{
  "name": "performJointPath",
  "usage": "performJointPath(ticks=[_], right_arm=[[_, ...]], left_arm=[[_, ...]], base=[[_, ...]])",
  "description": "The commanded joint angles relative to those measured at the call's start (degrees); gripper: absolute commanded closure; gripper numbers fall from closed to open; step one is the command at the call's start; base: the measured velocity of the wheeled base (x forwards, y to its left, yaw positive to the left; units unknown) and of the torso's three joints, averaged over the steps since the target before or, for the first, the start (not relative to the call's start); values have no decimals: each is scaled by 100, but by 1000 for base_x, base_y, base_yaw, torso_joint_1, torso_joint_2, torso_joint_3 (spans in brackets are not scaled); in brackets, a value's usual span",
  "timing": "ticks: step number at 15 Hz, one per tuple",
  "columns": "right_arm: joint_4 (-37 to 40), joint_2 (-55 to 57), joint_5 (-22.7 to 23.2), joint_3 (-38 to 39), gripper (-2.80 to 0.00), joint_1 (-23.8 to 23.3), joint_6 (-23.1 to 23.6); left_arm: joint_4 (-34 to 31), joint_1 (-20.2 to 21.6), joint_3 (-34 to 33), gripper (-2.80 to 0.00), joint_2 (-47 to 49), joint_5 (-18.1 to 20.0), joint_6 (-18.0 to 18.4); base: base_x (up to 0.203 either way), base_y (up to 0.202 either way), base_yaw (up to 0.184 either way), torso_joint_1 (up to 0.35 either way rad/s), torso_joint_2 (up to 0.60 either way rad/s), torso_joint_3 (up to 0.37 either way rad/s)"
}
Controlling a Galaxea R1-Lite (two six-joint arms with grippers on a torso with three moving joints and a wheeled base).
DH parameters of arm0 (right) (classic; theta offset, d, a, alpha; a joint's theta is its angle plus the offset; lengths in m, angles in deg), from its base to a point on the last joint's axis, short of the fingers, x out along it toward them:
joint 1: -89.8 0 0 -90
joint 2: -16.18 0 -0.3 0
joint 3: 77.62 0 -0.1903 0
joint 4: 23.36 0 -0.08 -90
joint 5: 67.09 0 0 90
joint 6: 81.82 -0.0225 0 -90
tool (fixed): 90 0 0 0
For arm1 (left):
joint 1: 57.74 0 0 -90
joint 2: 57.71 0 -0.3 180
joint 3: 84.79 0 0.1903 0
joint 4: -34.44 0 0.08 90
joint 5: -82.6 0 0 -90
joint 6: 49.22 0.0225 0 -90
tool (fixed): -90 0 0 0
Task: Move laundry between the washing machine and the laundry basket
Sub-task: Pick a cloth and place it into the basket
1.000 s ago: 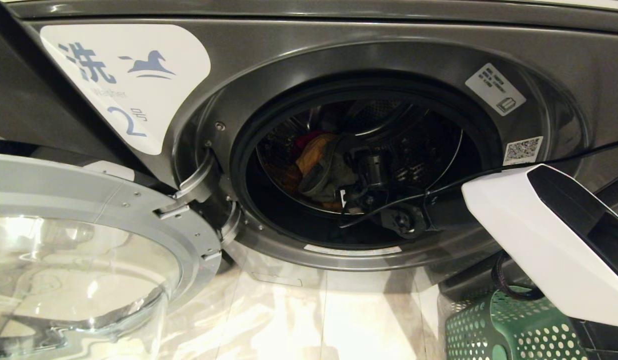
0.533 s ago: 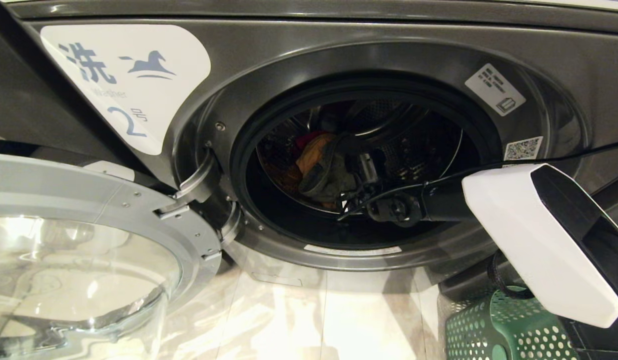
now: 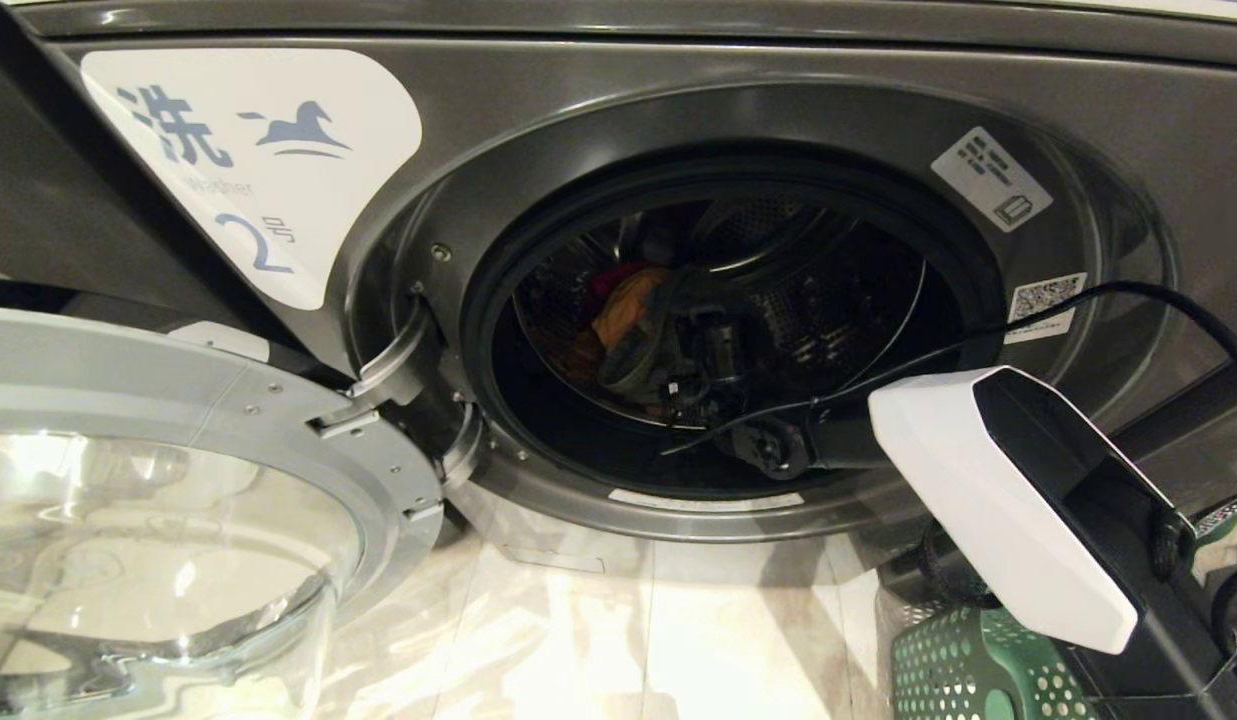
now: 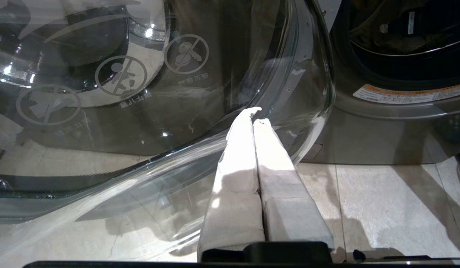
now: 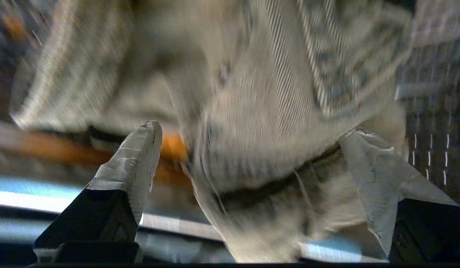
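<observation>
Down in the lower left of the frame, nearest me:
Door: the glass door (image 3: 168, 520) stands swung fully open on its hinge, which keeps the mouth of the machine free for an arm to go in.
Left gripper: the left gripper (image 4: 253, 118) hangs low beside the curved rim of that door, its two pale fingers (image 4: 241, 149) pressed together on nothing; it looks parked, out of the way of the reaching arm.
Basket: the green basket (image 3: 968, 670) sits on the floor at the lower right of the frame, just under the right arm's white casing (image 3: 988, 500); I judge it is set there so a short swing carries clothes across.
Washing machine: the grey washing machine (image 3: 678, 110) fills the upper frame, its round opening in the middle.
Right gripper: the right gripper (image 5: 252, 149) is inside the drum, seen dark at the centre of the head view, fingers spread wide to either side of a fold of cloth, not yet closed on it.
Laundry: the laundry (image 3: 638, 330) lies heaped at the left side of the drum, a beige garment (image 5: 259, 123) in front of something orange (image 3: 628, 295).
Step, as I read it: lining up to pinch the beige piece and draw it out toward the basket.
Risk: a cable (image 3: 978, 345) trails along the arm across the door seal and could catch there.
</observation>
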Motion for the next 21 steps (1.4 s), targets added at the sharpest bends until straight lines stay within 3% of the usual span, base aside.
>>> performJointPath(ticks=[1, 3, 6, 21], right_arm=[[-623, 188, -16, -31, -280, -2, 262], [-1042, 327, -9, -34, -280, -16, 580], [-1035, 537, -8, -34, -280, -134, 617], [-1067, 428, 36, -45, -280, -224, 332]], left_arm=[[5, 1, -229, 0, 9, -1, 1], [5, 1, -229, 0, 9, -1, 1], [5, 1, -229, 0, 9, -1, 1], [5, 1, -229, 0, 9, -1, 1]], base=[[0, 0, 0, 0, 0, 0], [0, 0, 0, 0, 0, 0], [0, 0, 0, 0, 0, 0], [0, 0, 0, 0, 0, 0]])
